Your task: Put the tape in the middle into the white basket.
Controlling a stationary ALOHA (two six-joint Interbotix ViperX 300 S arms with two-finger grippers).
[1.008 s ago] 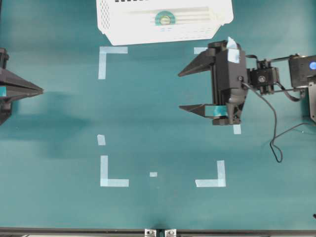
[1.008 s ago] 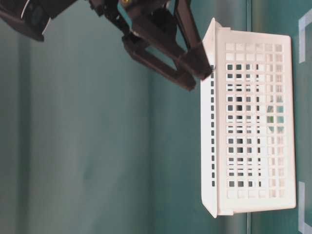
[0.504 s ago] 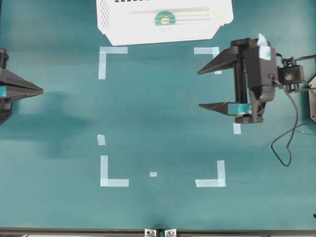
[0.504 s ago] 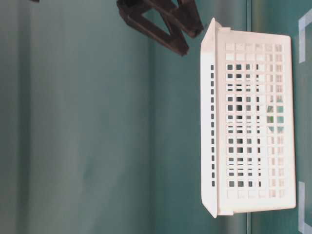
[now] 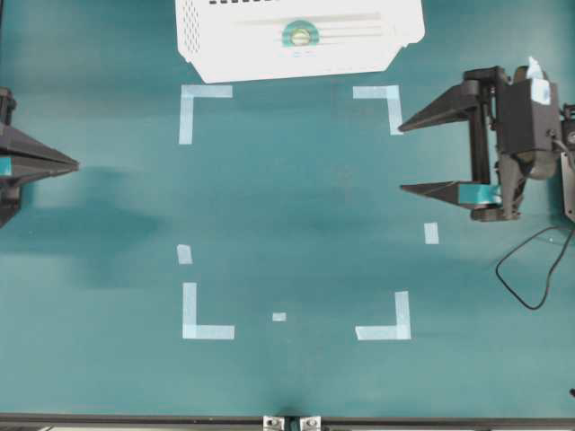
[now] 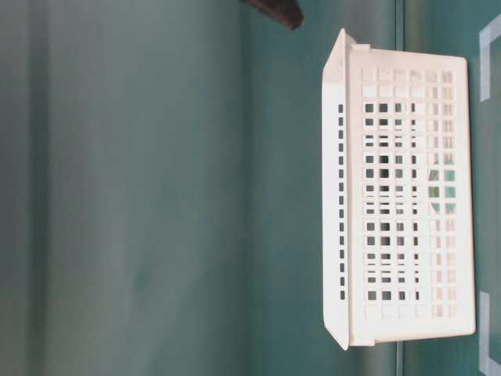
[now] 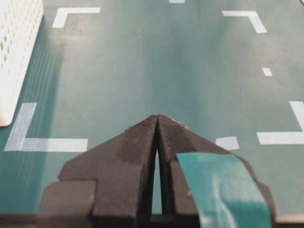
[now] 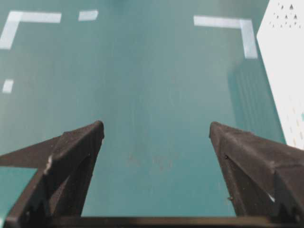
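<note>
Teal-green tape point(image 5: 300, 35) is already lying inside the white basket point(image 5: 234, 56) at the desk's far edge, leaving nothing undone, with the right gripper point(image 5: 431, 153) spread empty and the left gripper point(image 5: 75, 165) pressed together.

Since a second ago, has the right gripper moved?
Yes. In the overhead view the right gripper, jaws open and empty, has pulled back toward the right edge, away from the white basket, now past the top-right tape corner.

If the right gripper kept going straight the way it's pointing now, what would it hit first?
Probably nothing nearby. The right gripper, jaws wide open, points across the bare teal table toward the shut left gripper at the far side. The white basket sits off that line, though height is unclear.
</note>
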